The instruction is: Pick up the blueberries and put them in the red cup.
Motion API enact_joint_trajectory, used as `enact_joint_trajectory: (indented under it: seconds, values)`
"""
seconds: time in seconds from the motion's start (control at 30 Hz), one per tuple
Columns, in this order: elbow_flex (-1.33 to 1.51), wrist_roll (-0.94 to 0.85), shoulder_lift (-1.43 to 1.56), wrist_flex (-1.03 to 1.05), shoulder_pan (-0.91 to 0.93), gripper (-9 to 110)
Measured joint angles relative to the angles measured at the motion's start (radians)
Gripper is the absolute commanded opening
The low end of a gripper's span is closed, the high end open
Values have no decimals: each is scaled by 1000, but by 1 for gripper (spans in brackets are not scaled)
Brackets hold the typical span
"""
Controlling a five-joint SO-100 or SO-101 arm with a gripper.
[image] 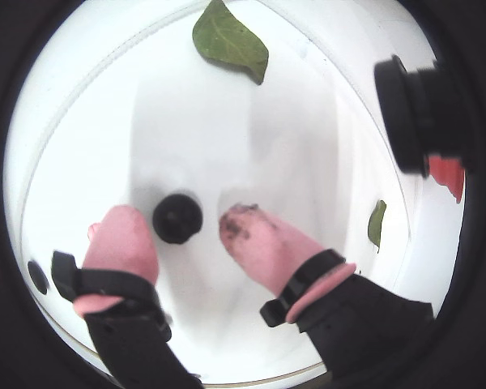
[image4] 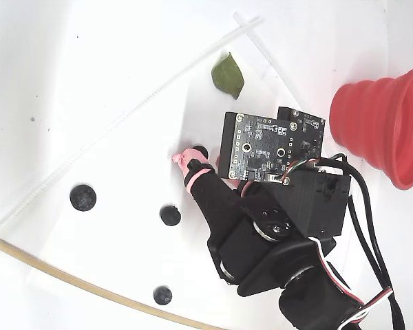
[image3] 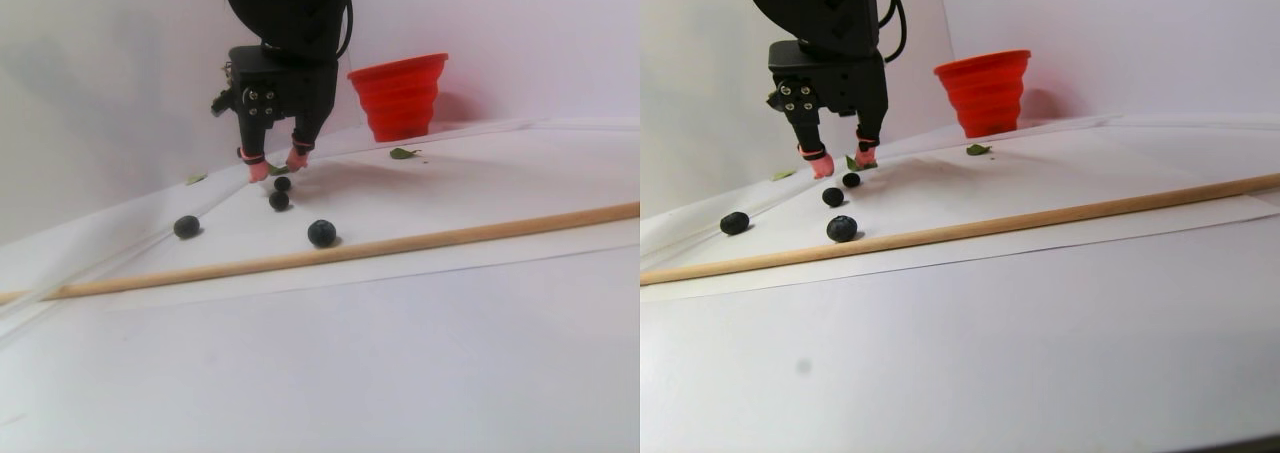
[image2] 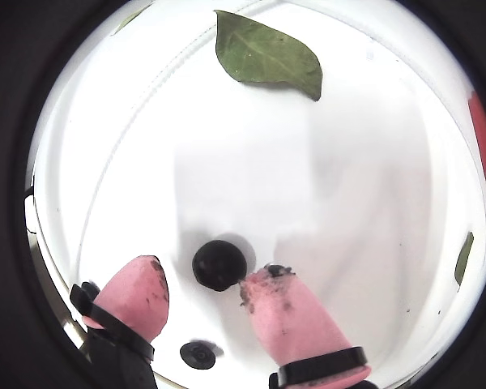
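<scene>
White worktop (image4: 89,82), white paper on it. My pincer (image: 184,227) is down at the surface, pink fingertips (image2: 287,312) spread apart, straddling one blueberry (image: 177,217) without pinching it. Three more berries (image3: 322,233) lie loose nearby, behind a wooden dowel (image3: 450,236). Red cup (image4: 385,124) stands upright, well apart to the right in the fixed view. Green leaf (image2: 266,55) sits past the berry.

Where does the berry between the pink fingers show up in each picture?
A wrist view: berry lower centre, between the tips.
Other wrist view: lower centre.
Stereo pair: left half, right half, below the gripper.
Fixed view: centre, mostly hidden.
Shared landmark: leaf.
</scene>
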Motion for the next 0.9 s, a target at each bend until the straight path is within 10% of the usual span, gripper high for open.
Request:
enact_joint_trajectory:
  seconds: [0.9]
  values:
    - [-21, -46, -87, -66, 12, 18]
